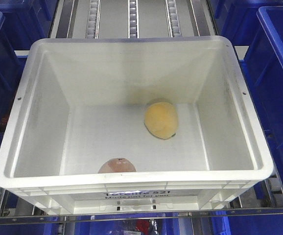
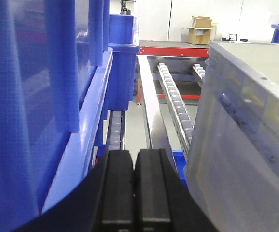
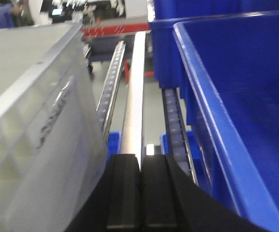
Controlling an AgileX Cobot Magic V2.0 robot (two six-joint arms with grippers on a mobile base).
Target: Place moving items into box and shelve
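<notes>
White plastic box [image 1: 131, 73] sitting on the roller rails [image 1: 131, 17], two items inside: one pale orange-yellow ball [image 1: 161, 119] on the floor toward the back right, one smaller pinkish-brown lump [image 1: 117, 166] tucked against the near wall, well apart. Black print on the front partly readable, something like "Totelife 521 / Made just for you". Blue crates [image 1: 278, 73] on both sides, count unclear; left gripper [image 2: 134, 191] and right gripper [image 3: 140, 193] each pressed together on nothing, down beside the box walls.
</notes>
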